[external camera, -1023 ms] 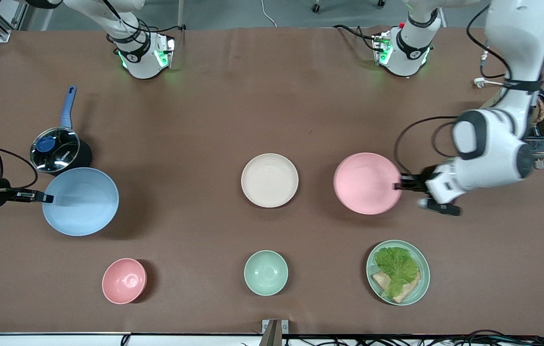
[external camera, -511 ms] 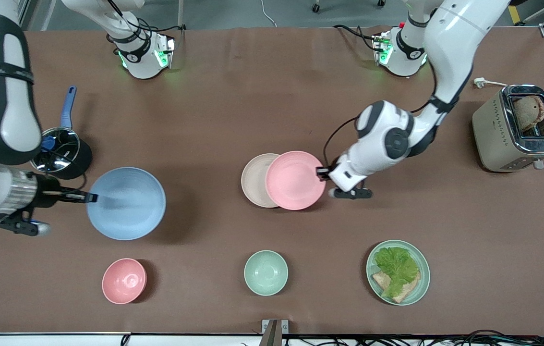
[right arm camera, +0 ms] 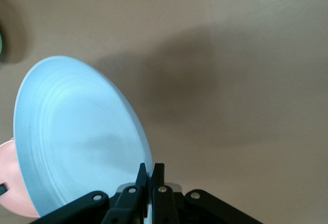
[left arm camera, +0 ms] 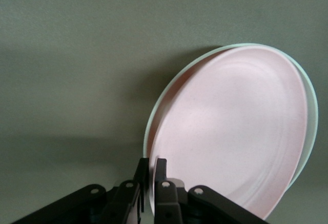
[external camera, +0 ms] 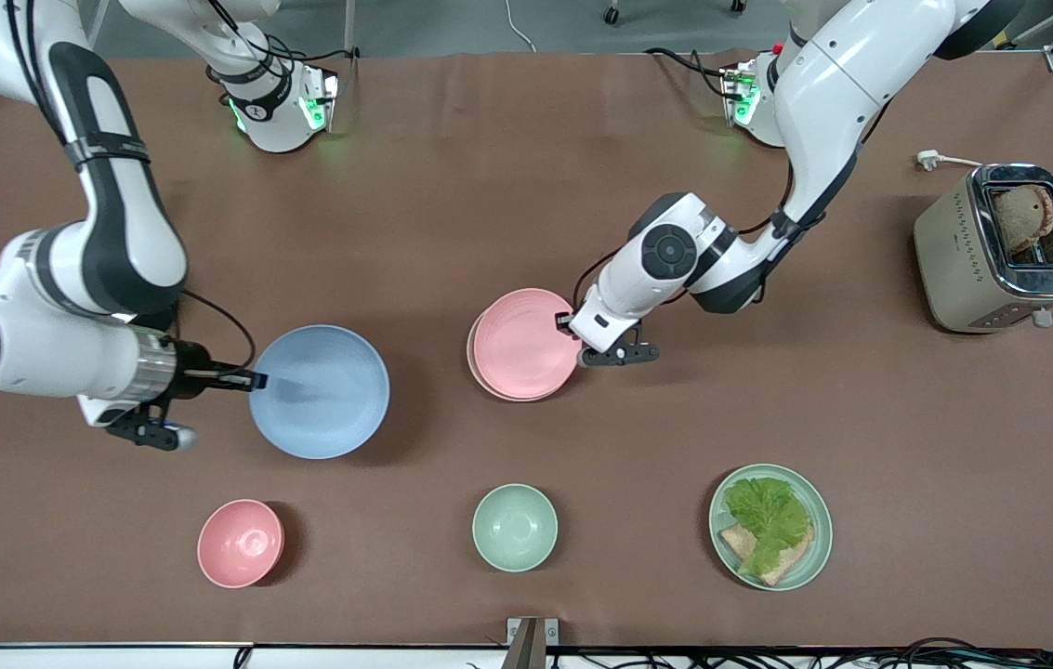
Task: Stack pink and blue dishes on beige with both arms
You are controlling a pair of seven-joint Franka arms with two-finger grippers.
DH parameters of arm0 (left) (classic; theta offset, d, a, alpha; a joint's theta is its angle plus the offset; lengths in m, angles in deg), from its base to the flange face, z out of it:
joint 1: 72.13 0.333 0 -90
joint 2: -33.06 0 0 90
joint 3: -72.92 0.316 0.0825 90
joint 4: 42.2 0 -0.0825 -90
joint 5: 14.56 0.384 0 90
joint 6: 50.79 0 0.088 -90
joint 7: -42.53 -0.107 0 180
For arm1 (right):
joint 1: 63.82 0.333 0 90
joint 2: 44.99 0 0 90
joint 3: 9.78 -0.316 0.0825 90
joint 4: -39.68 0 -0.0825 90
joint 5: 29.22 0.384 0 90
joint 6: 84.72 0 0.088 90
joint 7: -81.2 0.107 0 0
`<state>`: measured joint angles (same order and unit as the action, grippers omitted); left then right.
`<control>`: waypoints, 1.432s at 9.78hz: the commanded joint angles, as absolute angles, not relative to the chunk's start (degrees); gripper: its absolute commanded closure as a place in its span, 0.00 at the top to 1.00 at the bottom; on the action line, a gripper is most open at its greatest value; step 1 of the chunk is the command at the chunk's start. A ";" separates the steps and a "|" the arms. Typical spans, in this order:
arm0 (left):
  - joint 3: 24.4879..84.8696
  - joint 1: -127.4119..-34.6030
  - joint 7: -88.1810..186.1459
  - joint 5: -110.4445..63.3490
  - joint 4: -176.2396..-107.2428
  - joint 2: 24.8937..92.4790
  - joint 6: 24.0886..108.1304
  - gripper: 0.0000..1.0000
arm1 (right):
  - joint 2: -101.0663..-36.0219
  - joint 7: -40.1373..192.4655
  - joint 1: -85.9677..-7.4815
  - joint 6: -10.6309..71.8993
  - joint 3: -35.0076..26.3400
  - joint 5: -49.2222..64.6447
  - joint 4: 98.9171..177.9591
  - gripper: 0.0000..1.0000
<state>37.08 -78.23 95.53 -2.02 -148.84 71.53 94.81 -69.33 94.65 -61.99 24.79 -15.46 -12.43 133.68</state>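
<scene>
The pale pink plate (external camera: 524,344) lies over the beige plate (external camera: 472,364) and covers nearly all of it; only a thin beige rim (left arm camera: 147,134) shows around the pink plate (left arm camera: 236,131). My left gripper (external camera: 568,323) (left arm camera: 152,165) is shut on the pink plate's rim, at the side toward the left arm's end. The pale blue plate (external camera: 322,390) (right arm camera: 77,131) hangs over bare table, toward the right arm's end from the stack. My right gripper (external camera: 252,379) (right arm camera: 152,170) is shut on its rim.
A small pink bowl (external camera: 241,544), a mint-green bowl (external camera: 515,528) and a mint-green plate with lettuce and bread (external camera: 770,527) stand in a row nearer the front camera. A toaster (external camera: 1000,246) sits at the left arm's end of the table.
The left arm has carried the pink plate from beside the beige plate to over it. The right arm has brought the blue plate toward the table's middle.
</scene>
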 commanded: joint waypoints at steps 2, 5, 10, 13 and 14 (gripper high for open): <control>36.97 -78.55 98.43 0.21 -147.83 71.41 94.59 1.00 | -66.00 98.93 -62.86 25.76 -21.98 -11.31 140.13 0.01; 41.97 -78.11 88.79 -0.05 -152.76 58.87 84.00 1.00 | -66.08 103.33 -62.68 30.73 -28.48 -9.89 143.99 0.01; 57.85 -77.50 64.12 -4.44 -152.33 42.67 71.74 1.00 | -70.29 112.66 -58.30 53.23 -36.50 -10.15 150.41 0.01; 64.80 -76.35 50.83 -8.37 -146.04 37.20 62.45 1.00 | -73.28 112.49 -56.35 61.60 -36.50 -10.68 152.88 0.02; 66.74 -76.35 46.36 -10.32 -141.04 37.02 56.76 1.00 | -73.99 112.49 -56.00 62.14 -36.50 -10.76 152.88 0.03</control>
<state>64.86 -75.89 50.44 -7.92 -145.22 36.49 62.30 -74.21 112.20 -56.04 60.94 -36.24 -11.05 152.06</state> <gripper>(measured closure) 0.000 0.952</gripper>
